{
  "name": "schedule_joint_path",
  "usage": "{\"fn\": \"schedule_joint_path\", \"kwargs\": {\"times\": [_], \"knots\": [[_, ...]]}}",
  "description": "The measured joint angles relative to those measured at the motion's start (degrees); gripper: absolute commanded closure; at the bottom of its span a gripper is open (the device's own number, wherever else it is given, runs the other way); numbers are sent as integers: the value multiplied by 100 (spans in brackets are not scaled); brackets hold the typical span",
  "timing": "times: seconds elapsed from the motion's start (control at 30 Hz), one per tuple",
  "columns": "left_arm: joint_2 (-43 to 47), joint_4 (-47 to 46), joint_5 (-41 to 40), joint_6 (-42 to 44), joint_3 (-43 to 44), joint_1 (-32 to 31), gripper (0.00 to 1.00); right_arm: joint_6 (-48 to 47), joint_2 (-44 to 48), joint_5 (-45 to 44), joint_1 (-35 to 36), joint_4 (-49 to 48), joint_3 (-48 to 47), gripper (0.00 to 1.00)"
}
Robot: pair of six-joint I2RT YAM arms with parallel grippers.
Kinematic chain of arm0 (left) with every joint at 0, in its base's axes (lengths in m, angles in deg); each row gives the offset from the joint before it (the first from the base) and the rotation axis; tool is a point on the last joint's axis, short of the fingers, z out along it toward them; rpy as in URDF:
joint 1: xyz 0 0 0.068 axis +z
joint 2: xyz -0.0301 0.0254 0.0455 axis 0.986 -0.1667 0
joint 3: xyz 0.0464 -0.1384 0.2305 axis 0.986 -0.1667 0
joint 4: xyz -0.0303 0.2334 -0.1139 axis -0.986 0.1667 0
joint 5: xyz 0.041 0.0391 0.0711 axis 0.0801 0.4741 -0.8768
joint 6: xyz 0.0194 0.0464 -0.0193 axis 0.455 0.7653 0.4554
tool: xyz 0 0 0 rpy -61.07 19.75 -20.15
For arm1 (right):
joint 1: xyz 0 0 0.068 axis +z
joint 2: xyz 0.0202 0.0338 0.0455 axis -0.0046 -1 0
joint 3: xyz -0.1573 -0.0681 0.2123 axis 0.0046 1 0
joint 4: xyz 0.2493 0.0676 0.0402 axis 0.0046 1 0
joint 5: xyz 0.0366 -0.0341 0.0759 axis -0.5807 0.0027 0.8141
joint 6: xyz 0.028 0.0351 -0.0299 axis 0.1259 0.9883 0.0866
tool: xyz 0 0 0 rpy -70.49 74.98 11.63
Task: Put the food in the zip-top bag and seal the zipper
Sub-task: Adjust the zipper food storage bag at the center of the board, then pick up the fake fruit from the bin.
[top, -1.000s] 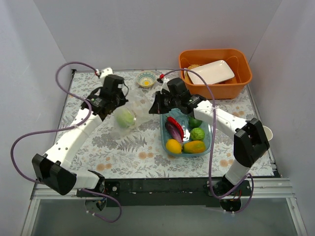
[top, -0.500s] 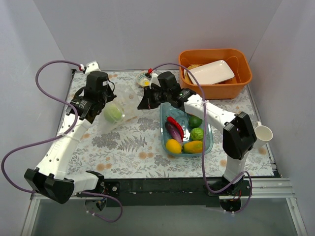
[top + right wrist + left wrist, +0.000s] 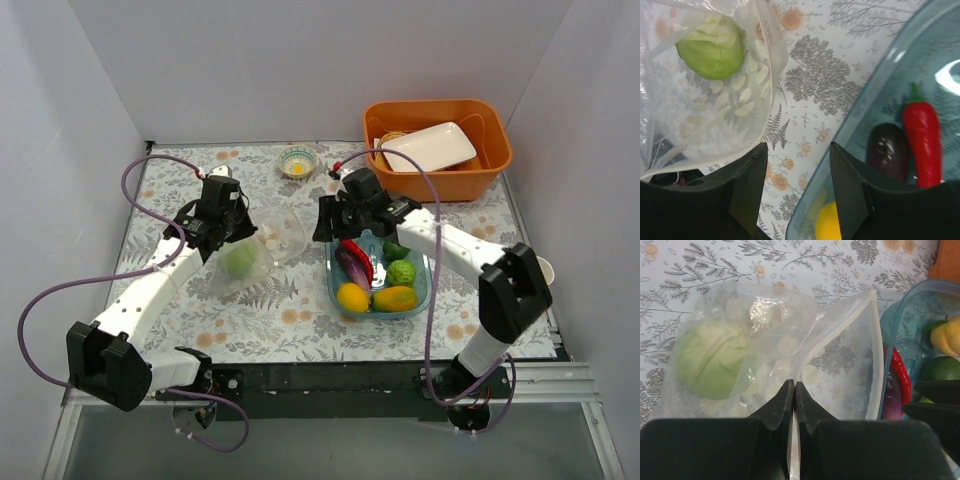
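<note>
On the left half of the table (image 3: 300, 312), big change: the zip-top bag (image 3: 268, 243) is down. A sec ago it hung stretched btw both grippers. Now it lies slack on the patterned cloth, mouth facing right at the blue tray (image 3: 330, 280). It sits a little left of the tray's left wall, not touching it.

The cabbage (image 3: 238, 261) is still inside, settled at the bag's left, closed end. The R gripper (image 3: 797, 147) has let go: fingers spread, nothing btw them. It hovers over the strip of cloth btw bag mouth and tray.

My read: one item bagged, and the R arm looks freed up to fetch the next. The rest waits in the tray: mango (image 3: 394, 298), lemon (image 3: 352, 297), eggplant (image 3: 351, 268), limes (image 3: 401, 271), chilli (image 3: 356, 255). The zipper (image 3: 879, 360) gapes open, so sealing is a long way off.

Poses now. The L arm runs from its near-left base diagonally up to the bag, wrist tipped down. The L gripper (image 3: 792, 390) is clamped tight on a fold of the bag's film near the mouth, prob. keeping it open. The R arm has its elbow out at the right, forearm reaching left across the tray's far end, wrist angled down twd the bag.
</note>
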Motion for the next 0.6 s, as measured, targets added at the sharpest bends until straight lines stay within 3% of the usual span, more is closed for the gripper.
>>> {"fn": "schedule_joint_path", "kwargs": {"times": [0.07, 0.17, 0.27, 0.6], "knots": [[0, -120, 151, -28, -55, 0, 100, -39, 494, -310, -61, 103, 181, 34], [0, -243, 350, -28, -87, 0, 100, -90, 1252, -813, -247, 221, 490, 23], [0, -358, 538, -26, -87, 0, 100, -149, 1731, -1327, -588, 393, 748, 22], [0, -640, 1086, 85, -184, 0, 100, -531, 1080, -2188, -1486, 852, 778, 21]]}}
